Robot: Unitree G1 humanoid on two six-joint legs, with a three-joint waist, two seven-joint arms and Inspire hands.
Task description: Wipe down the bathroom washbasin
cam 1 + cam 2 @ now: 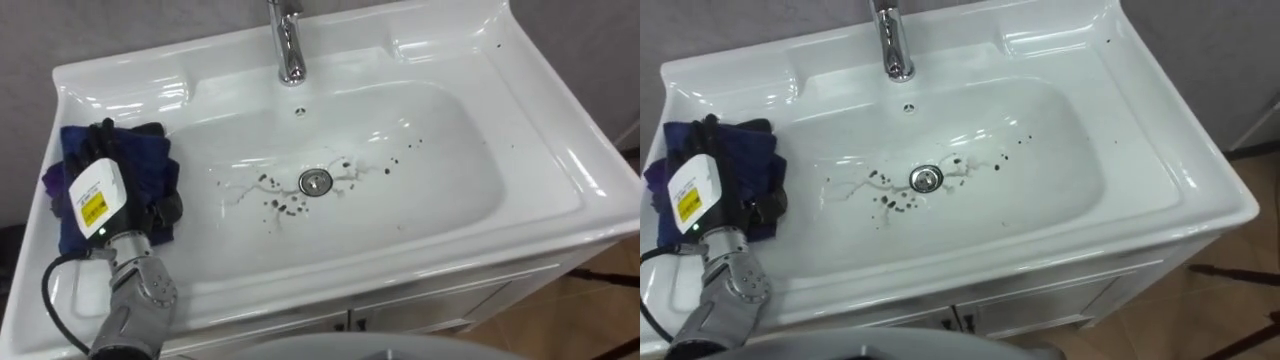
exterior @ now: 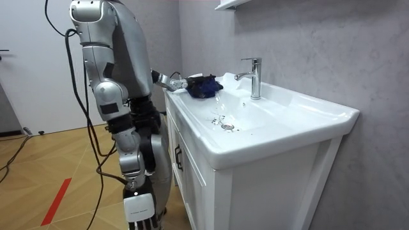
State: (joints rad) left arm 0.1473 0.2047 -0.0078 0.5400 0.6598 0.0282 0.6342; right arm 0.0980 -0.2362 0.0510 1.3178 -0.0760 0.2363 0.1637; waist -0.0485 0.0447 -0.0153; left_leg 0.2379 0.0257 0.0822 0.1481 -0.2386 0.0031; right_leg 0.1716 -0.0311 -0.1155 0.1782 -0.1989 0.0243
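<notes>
Left hand (image 1: 108,200) on cloth (image 1: 150,155), speckled basin (image 1: 455,170) — faucet (image 1: 288,45)

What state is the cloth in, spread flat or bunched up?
Bunched up: the dark blue cloth lies in crumpled folds on the left ledge of the basin, with the left hand resting on it.

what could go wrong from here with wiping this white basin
The crumpled dark blue cloth sits on the ledge of the white basin under the left hand, away from the dark specks around the drain; a loose hold might drop it on the way. A sweep could smear the specks, or bump the chrome tap.
</notes>
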